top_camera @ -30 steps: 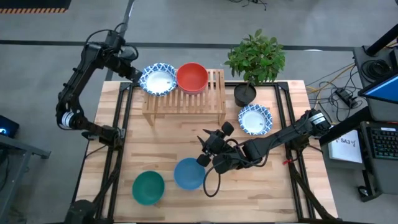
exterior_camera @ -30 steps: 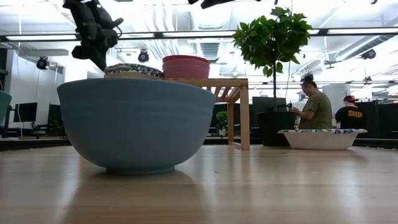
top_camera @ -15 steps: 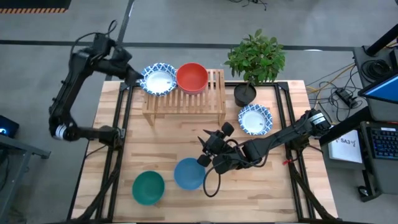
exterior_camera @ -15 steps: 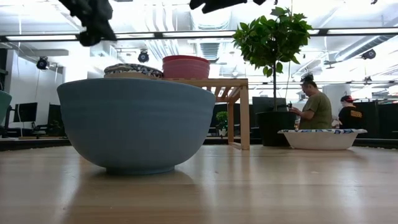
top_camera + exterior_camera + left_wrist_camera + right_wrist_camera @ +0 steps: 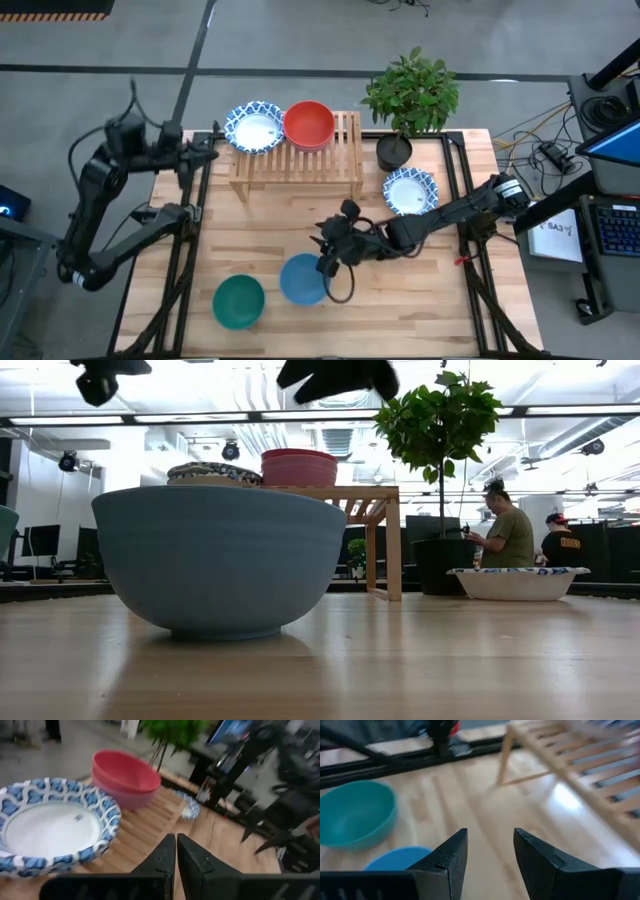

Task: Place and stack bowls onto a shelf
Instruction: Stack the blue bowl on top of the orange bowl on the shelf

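Observation:
On the shelf (image 5: 300, 165) sits a stack of white bowls with blue rims (image 5: 253, 127), with a red bowl (image 5: 308, 123) nested in a pink one beside it. Another white bowl with a blue rim (image 5: 410, 192), a blue bowl (image 5: 302, 280) and a green bowl (image 5: 238, 301) rest on their bases on the table. My left gripper (image 5: 207, 150) is shut and empty, off the shelf's left end; its wrist view shows the white stack (image 5: 50, 827) and the red bowl (image 5: 127, 775). My right gripper (image 5: 324, 248) is open, in the air by the blue bowl's far right rim (image 5: 400, 857).
A potted plant in a black pot (image 5: 394, 151) stands at the shelf's right end, close to the white bowl on the table. The shelf's right end (image 5: 345, 135) is bare slats. People sit in the room beyond the table (image 5: 505, 530).
My left gripper has drawn back from the white stack on the shelf and risen. My right gripper has come lower and a little toward the table's left edge, near the blue bowl. No bowl has moved.

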